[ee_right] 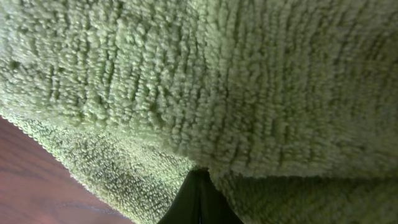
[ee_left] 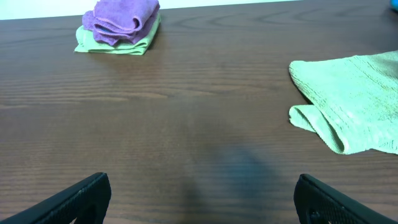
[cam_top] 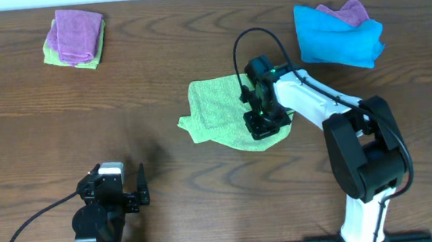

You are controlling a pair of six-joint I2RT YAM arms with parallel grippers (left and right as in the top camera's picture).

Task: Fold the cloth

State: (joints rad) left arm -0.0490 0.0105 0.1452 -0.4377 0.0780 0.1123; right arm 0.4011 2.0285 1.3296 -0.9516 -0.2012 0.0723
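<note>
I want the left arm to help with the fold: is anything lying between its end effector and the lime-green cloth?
Nothing visible. Only bare table lies between the open left end effector and the cloth. The purple-topped pile sits well off that line.

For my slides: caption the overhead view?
Right gripper shut on the green cloth; left gripper open, away from it.

Overhead is looking straight down at the cloth (cam_top: 215, 109); left wrist is viewing it low from afar; right wrist is sitting right against it.
</note>
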